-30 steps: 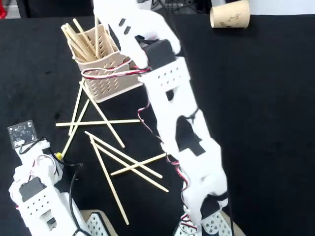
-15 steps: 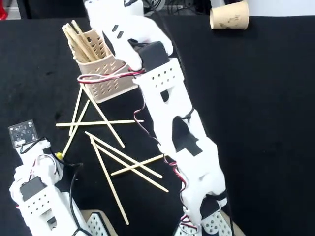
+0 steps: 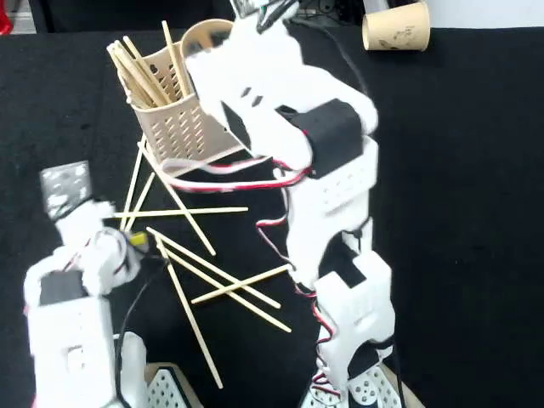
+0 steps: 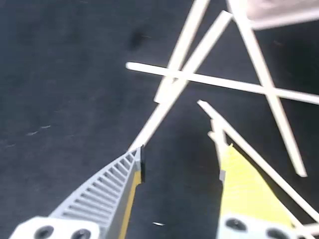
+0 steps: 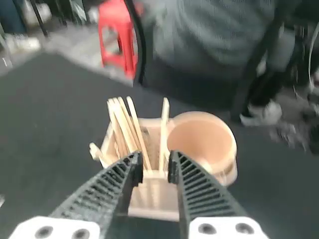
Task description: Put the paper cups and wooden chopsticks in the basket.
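Chopstick pickup is proceeding; left jaws are hovering wide over loose chopsticks (image 4: 219, 82) on the worktop (image 3: 459, 212), near-left of the basket (image 3: 183, 132); right jaws are hanging narrowly parted above it; next move is probably closing on one stick.

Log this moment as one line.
left gripper open over loose chopsticks; right gripper open above basket; paper cups stacked in basket; another cup far off

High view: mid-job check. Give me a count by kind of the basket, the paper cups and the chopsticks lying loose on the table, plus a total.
Basket: 1
Paper cups: at least 3
Loose chopsticks on the table: 8
Total: at least 12
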